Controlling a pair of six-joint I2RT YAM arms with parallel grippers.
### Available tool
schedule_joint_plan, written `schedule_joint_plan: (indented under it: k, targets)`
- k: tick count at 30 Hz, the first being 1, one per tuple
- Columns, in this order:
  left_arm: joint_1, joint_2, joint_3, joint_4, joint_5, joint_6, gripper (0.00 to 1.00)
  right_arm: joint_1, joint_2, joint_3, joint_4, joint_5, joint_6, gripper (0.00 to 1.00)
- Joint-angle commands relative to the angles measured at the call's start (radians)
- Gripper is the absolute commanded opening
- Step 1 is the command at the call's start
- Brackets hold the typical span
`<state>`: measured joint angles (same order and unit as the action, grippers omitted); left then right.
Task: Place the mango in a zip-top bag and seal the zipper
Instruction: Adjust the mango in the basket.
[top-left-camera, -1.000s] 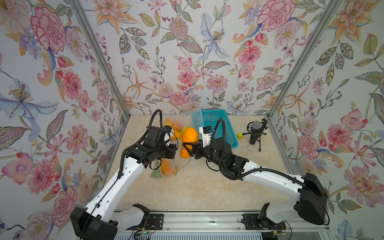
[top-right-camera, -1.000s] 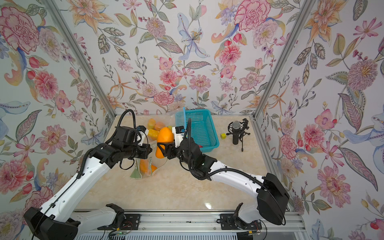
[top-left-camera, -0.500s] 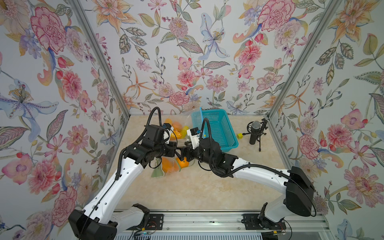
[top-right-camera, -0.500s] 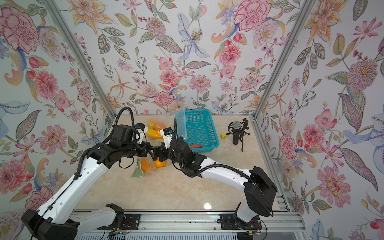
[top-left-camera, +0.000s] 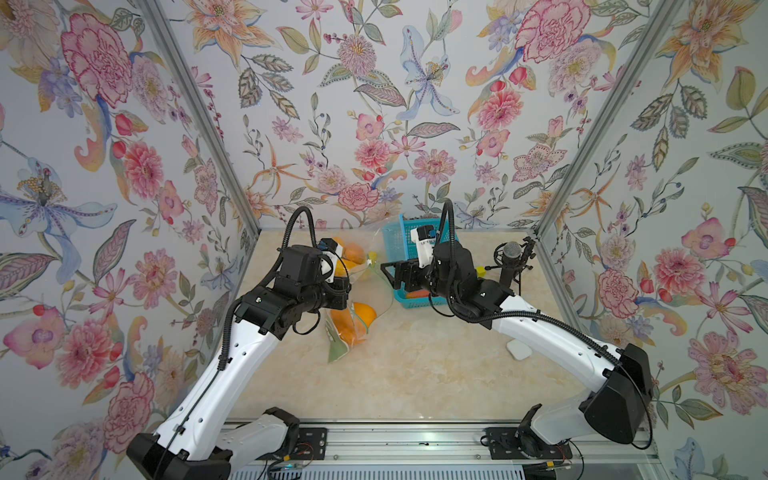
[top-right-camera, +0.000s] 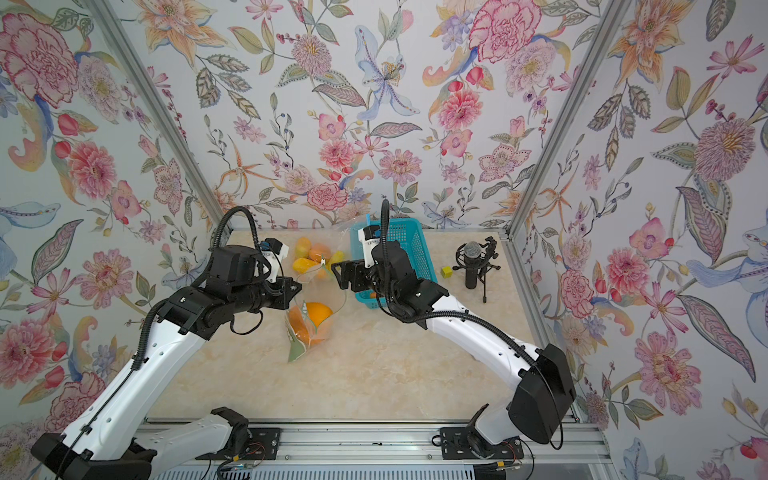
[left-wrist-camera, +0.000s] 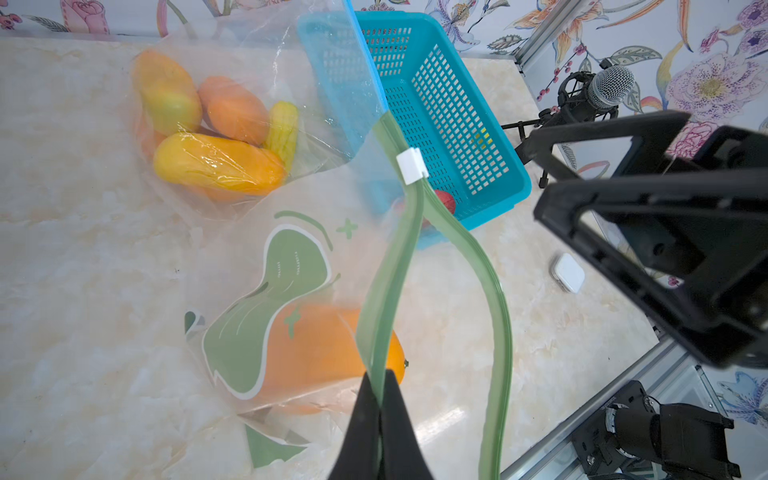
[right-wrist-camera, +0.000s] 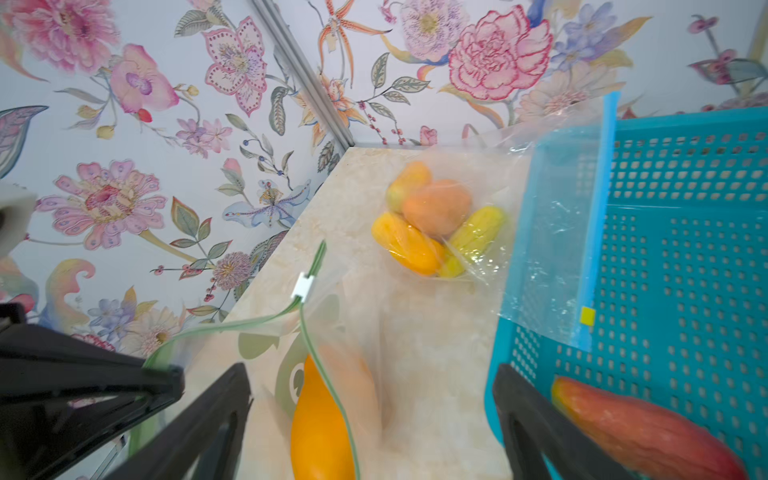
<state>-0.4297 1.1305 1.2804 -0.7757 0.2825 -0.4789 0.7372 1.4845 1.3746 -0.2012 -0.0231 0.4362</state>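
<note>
Left end effector is clamped shut on one green zipper strip of the zip-top bag, holding that edge up off the worktop. The mango lies inside this bag, resting on the worktop just beneath and beyond the clamped fingertips. The other zipper strip bows away, so the mouth gapes. Both strips meet at a white slider at the zipper's far end.

Right end effector hangs above the worktop with its jaws spread wide and nothing between them. It sits between the bag and a blue basket, clear of the mango, which lies lower and toward the left arm. In the right wrist view the mango shows in the gap between the spread fingers.

Farther back, a second clear bag holds yellow and orange fruit, its top against the basket. A red fruit lies in the basket. Beyond the right arm stand a microphone and a yellow cube; a small white block lies on the arm's near side.
</note>
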Motion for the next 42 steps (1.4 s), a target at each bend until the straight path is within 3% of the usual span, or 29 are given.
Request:
schedule_joint_plan:
  k: [1, 6, 10, 13, 21, 29, 38, 42]
  targets:
    - [0.014, -0.014, -0.041, 0.03, 0.015, 0.01, 0.0, -0.097, 0.074, 0.126, -0.372, -0.017, -0.121, 0.91]
    - [0.014, -0.023, -0.068, 0.041, 0.027, 0.011, 0.0, -0.209, 0.235, 0.267, -0.556, -0.046, -0.301, 0.93]
    - [0.014, -0.041, -0.084, 0.036, 0.026, 0.007, 0.0, -0.259, 0.362, 0.326, -0.637, 0.012, -0.37, 0.93]
    - [0.014, -0.054, -0.102, 0.041, 0.024, 0.002, 0.0, -0.287, 0.422, 0.336, -0.643, -0.025, -0.402, 0.93]
    - [0.014, -0.042, -0.114, 0.05, 0.029, 0.006, 0.0, -0.26, 0.54, 0.403, -0.739, -0.018, -0.532, 0.93]
    - [0.014, -0.031, -0.119, 0.057, 0.03, 0.005, 0.0, -0.201, 0.646, 0.505, -0.843, -0.09, -0.613, 0.94]
    - [0.014, -0.025, -0.106, 0.047, 0.024, -0.002, 0.0, -0.211, 0.775, 0.582, -0.872, -0.104, -0.637, 0.93]
    - [0.014, -0.02, -0.097, 0.043, 0.022, -0.003, 0.0, -0.22, 0.808, 0.613, -0.871, -0.035, -0.612, 0.89]
